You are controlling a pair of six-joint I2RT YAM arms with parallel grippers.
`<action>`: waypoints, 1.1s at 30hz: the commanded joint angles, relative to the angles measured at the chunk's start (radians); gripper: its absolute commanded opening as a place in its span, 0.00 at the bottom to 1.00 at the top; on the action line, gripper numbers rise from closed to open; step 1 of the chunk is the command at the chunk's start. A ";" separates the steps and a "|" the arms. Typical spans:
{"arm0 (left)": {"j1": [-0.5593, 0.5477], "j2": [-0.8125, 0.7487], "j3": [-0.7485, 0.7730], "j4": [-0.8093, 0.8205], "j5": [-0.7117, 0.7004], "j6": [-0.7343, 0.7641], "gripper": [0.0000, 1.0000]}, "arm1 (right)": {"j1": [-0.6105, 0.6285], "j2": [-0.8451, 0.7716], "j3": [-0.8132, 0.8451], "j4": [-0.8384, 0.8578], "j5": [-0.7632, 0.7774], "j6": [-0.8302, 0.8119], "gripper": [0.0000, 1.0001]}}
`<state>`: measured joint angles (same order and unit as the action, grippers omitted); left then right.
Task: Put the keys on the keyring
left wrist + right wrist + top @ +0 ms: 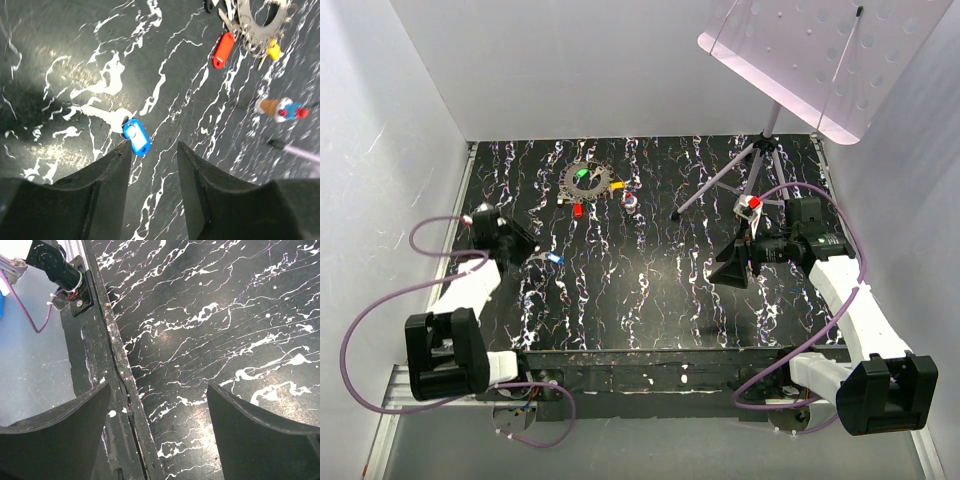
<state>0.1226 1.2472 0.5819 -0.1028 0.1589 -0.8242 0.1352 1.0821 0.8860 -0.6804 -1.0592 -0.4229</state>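
Note:
A grey key with a blue tag [136,136] lies on the black marbled table, also seen in the top view [551,258]. My left gripper [152,145] is open just above it, the left fingertip beside the blue tag. The keyring [586,179], a spiky disc of grey keys with green, yellow and red tags, lies at the back left; its lower edge shows in the left wrist view [260,25] with a red tag [223,50] and a yellow tag [273,50]. My right gripper [730,268] is open and empty over the table's right side [157,390].
A small red-white-blue object [280,108] lies right of the keyring, also in the top view [631,200]. A tripod stand [760,150] with a pink perforated panel [810,50] stands at the back right. The table's near edge [117,355] runs under my right gripper.

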 commanded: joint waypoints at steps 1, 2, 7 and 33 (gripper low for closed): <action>-0.047 0.116 0.238 -0.323 0.016 0.380 0.40 | 0.010 -0.001 0.030 -0.005 -0.031 -0.016 0.86; -0.075 0.174 0.284 -0.393 -0.010 0.428 0.40 | 0.010 -0.001 0.028 -0.005 -0.031 -0.017 0.86; -0.254 0.326 0.432 -0.552 -0.229 0.539 0.38 | 0.010 -0.001 0.030 -0.008 -0.028 -0.019 0.86; -0.330 0.494 0.578 -0.557 -0.420 0.602 0.25 | 0.017 0.007 0.034 -0.024 -0.033 -0.031 0.86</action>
<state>-0.2024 1.7367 1.1156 -0.6552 -0.2295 -0.2409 0.1463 1.0893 0.8864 -0.6968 -1.0622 -0.4347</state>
